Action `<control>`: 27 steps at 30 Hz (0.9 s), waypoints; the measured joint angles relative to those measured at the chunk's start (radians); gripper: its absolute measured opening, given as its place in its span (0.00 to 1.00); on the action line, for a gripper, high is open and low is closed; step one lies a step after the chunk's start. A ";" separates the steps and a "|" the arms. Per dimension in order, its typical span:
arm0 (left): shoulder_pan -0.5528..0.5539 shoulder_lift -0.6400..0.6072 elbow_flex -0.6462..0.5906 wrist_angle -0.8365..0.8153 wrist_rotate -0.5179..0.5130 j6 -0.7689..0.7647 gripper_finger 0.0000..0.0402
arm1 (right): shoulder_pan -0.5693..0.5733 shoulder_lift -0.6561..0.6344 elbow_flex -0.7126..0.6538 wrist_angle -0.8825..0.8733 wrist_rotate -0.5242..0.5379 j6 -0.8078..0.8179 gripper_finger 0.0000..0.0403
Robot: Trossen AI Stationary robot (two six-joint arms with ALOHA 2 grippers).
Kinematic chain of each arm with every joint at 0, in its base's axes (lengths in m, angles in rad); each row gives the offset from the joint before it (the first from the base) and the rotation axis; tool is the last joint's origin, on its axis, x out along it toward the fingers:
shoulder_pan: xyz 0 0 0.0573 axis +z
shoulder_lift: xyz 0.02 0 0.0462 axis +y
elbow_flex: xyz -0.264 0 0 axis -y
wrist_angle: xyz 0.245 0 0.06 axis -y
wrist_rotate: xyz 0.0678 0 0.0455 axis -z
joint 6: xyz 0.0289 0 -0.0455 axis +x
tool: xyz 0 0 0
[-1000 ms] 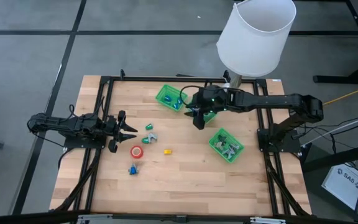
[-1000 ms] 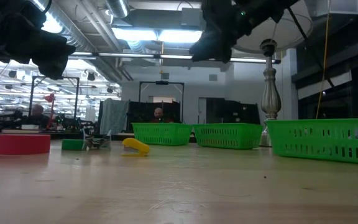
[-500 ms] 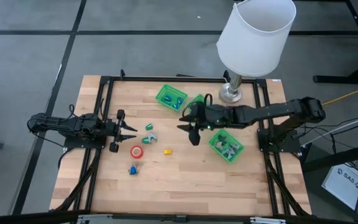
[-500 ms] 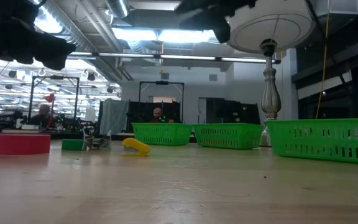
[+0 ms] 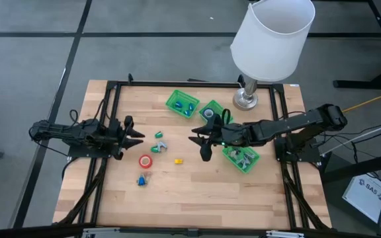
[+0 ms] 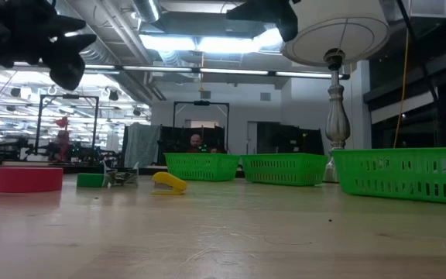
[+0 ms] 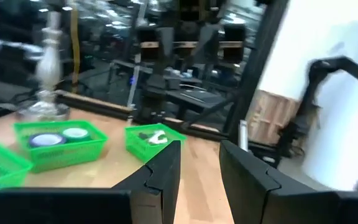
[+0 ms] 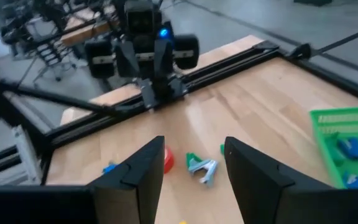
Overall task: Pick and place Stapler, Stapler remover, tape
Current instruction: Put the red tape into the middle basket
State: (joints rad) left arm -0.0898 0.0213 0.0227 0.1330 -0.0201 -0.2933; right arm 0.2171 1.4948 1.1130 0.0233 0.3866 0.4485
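While hanging open-jawed and empty above mid-table, right gripper [image 5: 205, 148] sitting nearer the small yellow stapler [image 5: 178, 160] lying leftward, long axis crosswise; left gripper [image 5: 135, 137], parted and empty, waiting farther off.

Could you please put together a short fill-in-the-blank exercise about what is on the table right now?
1. The number of green trays on the table is ____.
2. The tape roll lying flat near the left tool is coloured ____.
3. The small stapler lying on the bare wood is coloured ____.
4. The lamp stands at the table's far edge, on the side of the ____ arm.

Missing words: three; red; yellow; right
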 joint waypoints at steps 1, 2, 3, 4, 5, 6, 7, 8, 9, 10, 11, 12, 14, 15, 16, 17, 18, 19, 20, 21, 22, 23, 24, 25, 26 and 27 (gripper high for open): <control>0.000 0.000 0.000 -0.003 -0.021 -0.017 0.27 | 0.000 0.000 0.000 0.007 0.013 0.001 0.43; 0.000 0.000 0.000 -0.003 -0.036 -0.041 0.27 | 0.000 0.000 0.000 0.015 0.017 0.001 0.43; 0.000 0.000 0.000 -0.002 -0.043 -0.070 0.27 | 0.000 0.000 0.000 0.019 0.017 0.001 0.43; 0.000 0.000 0.000 -0.002 -0.045 -0.101 0.27 | -0.001 0.000 0.000 0.021 0.017 0.001 0.43; 0.000 0.001 0.000 -0.004 -0.040 -0.128 0.27 | -0.001 0.000 0.000 0.021 0.017 0.001 0.43; 0.000 0.005 0.001 -0.011 -0.031 -0.144 0.27 | 0.000 0.000 0.000 0.021 0.017 0.000 0.43; 0.000 0.015 0.007 -0.042 -0.021 -0.154 0.27 | 0.000 0.000 0.000 0.020 0.017 -0.003 0.43; 0.000 0.027 0.017 -0.087 -0.013 -0.160 0.27 | 0.000 0.000 0.000 0.020 0.016 -0.007 0.43; 0.000 0.045 0.033 -0.139 -0.011 -0.170 0.27 | 0.000 0.000 0.000 0.019 0.016 -0.008 0.43; 0.000 0.067 0.053 -0.194 -0.011 -0.178 0.27 | 0.000 0.000 0.000 0.017 0.016 -0.008 0.43; 0.000 0.091 0.077 -0.248 -0.011 -0.185 0.27 | 0.000 0.000 0.000 0.017 0.016 -0.008 0.43; 0.000 0.120 0.102 -0.296 -0.007 -0.190 0.27 | -0.001 0.000 0.000 0.016 0.016 -0.011 0.43; 0.000 0.186 0.154 -0.389 0.009 -0.192 0.27 | -0.005 0.000 0.000 0.015 0.016 -0.028 0.43; 0.000 0.221 0.179 -0.434 0.018 -0.192 0.27 | -0.006 0.000 0.000 0.015 0.016 -0.035 0.43; 0.000 0.257 0.204 -0.475 0.022 -0.191 0.27 | -0.007 0.000 0.000 0.015 0.016 -0.039 0.43; 0.000 0.295 0.227 -0.517 0.030 -0.186 0.27 | -0.009 0.000 0.000 0.015 0.016 -0.045 0.43; 0.000 0.331 0.247 -0.554 0.042 -0.170 0.27 | -0.011 0.000 0.000 0.015 0.015 -0.046 0.43; 0.000 0.370 0.265 -0.588 0.056 -0.150 0.27 | -0.011 0.000 0.000 0.014 0.014 -0.048 0.43; -0.001 0.407 0.280 -0.611 0.070 -0.124 0.27 | -0.011 0.000 0.000 0.013 0.014 -0.048 0.43; -0.003 0.441 0.289 -0.616 0.083 -0.101 0.27 | -0.011 0.000 0.000 0.011 0.014 -0.048 0.43; -0.007 0.476 0.296 -0.612 0.099 -0.081 0.27 | -0.011 0.000 0.000 0.008 0.014 -0.049 0.43; -0.013 0.507 0.300 -0.606 0.108 -0.061 0.27 | -0.011 0.000 0.000 0.008 0.014 -0.049 0.43; -0.020 0.540 0.305 -0.603 0.110 -0.047 0.27 | -0.011 0.000 0.000 0.008 0.014 -0.049 0.43; -0.027 0.571 0.310 -0.601 0.110 -0.038 0.27 | -0.011 0.000 0.000 0.008 0.014 -0.049 0.43; -0.035 0.601 0.314 -0.601 0.106 -0.031 0.28 | -0.011 0.000 0.000 0.008 0.014 -0.049 0.43; -0.042 0.630 0.317 -0.601 0.099 -0.028 0.28 | -0.010 0.000 0.000 0.007 0.014 -0.049 0.43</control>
State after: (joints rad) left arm -0.1314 0.6514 0.3397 -0.4683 0.0788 -0.3210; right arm 0.2070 1.4948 1.1130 0.0307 0.4004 0.4000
